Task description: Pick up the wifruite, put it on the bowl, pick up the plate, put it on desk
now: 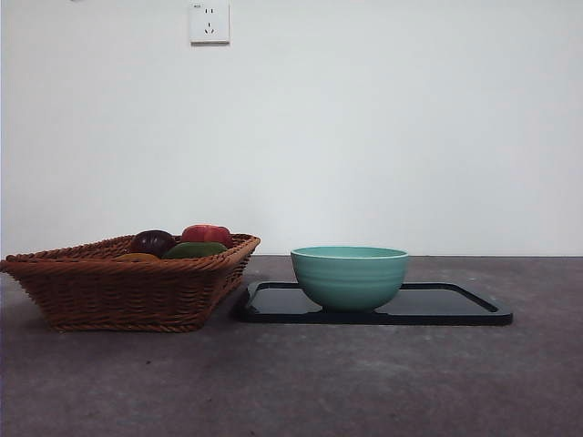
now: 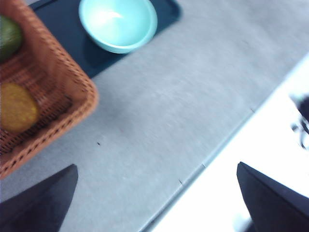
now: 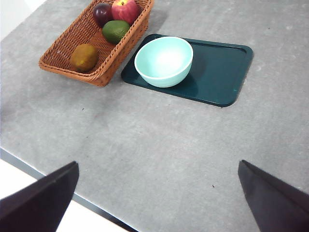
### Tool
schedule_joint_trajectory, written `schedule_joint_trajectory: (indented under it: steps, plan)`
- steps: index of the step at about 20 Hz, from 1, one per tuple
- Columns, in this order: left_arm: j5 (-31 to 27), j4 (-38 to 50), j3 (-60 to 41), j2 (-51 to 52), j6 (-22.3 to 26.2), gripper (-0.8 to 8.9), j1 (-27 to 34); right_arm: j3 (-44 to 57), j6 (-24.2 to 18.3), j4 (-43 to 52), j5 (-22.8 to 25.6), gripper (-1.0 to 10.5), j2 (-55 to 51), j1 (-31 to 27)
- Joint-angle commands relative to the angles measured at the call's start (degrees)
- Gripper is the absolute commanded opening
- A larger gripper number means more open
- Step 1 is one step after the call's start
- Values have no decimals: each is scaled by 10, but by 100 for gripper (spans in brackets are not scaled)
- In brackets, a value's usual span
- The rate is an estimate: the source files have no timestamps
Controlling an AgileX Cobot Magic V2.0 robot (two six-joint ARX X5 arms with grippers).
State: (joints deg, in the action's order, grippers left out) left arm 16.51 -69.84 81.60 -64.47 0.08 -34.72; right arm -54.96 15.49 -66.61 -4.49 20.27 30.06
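My right wrist view takes in the whole layout: the wifruite (image 3: 84, 57) lies in the basket (image 3: 63, 65), at the end farthest from the purple fruit (image 3: 102, 13), the red fruit (image 3: 125, 10) and the green fruit (image 3: 115, 31). In the front view the wifruite (image 1: 137, 258) is only a sliver behind the basket (image 1: 127, 291) rim. The left wrist view is blurred, yet it shows the wifruite (image 2: 17, 107) large and close.

The bowl (image 1: 350, 277) is empty and stands on the plate (image 1: 455, 305), a dark rectangular tray, at the end nearest the basket; the tray's corner is just beside the basket wall. The plate's other half is bare.

My left gripper (image 2: 157, 193) hangs spread wide and empty over the desk (image 2: 193, 96) edge, with the basket corner near it. My right gripper (image 3: 158, 193) is likewise spread and empty above the near edge. Open desk (image 3: 169, 140) lies between my jaws and the basket and plate. Neither arm shows in the front view.
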Motion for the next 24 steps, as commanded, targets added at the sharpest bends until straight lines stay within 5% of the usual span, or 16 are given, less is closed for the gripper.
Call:
schedule_joint_trajectory:
  steps: [1, 15, 24]
  plan:
    - [3, -16, 12, 40, 19, 527, -10, -5, 6, 5, 1, 547, 1, 5]
    - [41, 19, -139, 292, 18, 527, -10, -5, 6, 6, 0, 547, 1, 5]
    - [40, 39, -171, 316, 23, 527, -10, -5, 6, 6, -19, 547, 28, 5]
